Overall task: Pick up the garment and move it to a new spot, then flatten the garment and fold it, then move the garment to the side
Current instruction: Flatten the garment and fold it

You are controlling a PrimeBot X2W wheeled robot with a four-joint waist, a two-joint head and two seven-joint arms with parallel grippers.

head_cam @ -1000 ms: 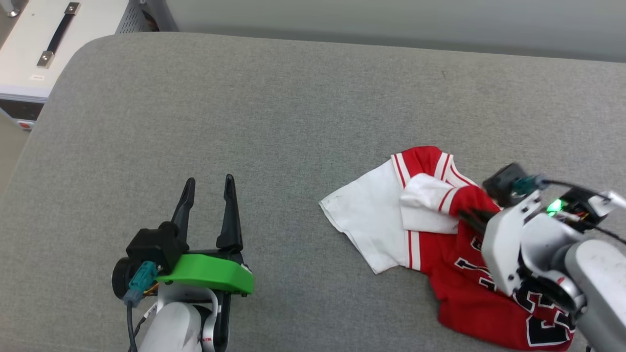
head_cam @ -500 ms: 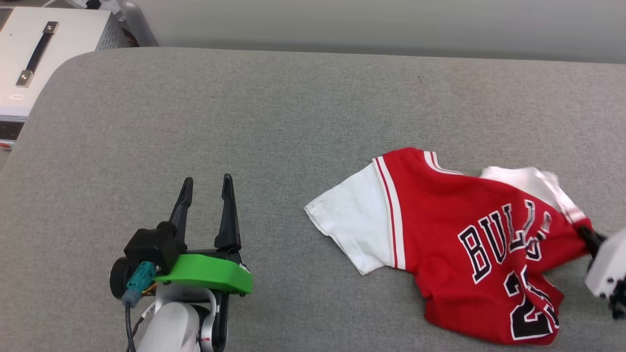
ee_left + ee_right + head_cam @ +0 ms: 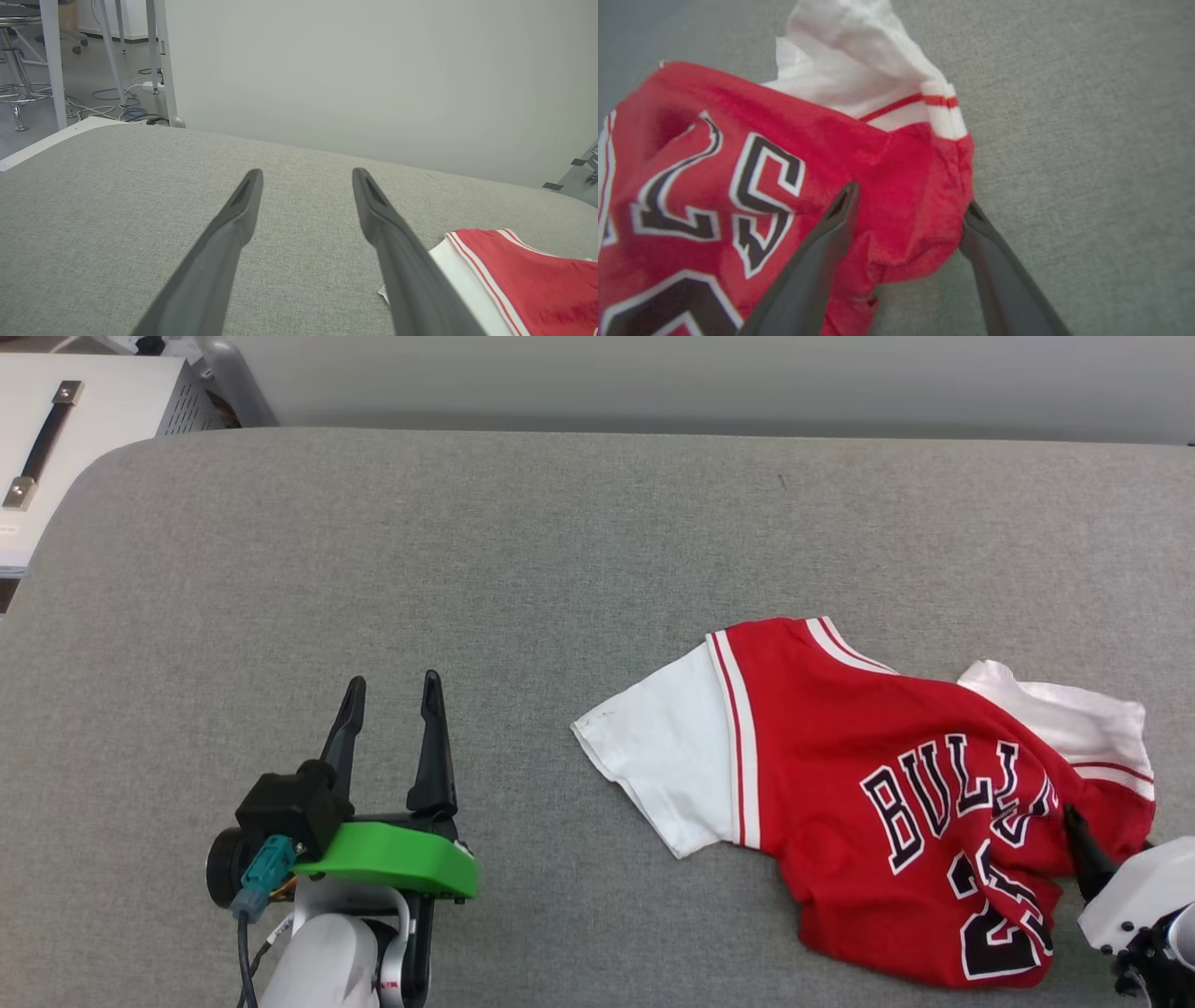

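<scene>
The shirt [image 3: 840, 775] lies rumpled by the grey cushion's [image 3: 467, 569] right edge. The right gripper [image 3: 911, 196] straddles a red fold, spread open; left gripper [image 3: 394, 679] open too.

The head camera looks from high above, forward and down, on the grey cushioned surface [image 3: 560, 569]. The left wrist camera sits low over this surface and faces along it toward the pale wall [image 3: 373, 70]. The right wrist camera looks steeply down, very near the red jersey [image 3: 896, 177], which all three views share.
</scene>
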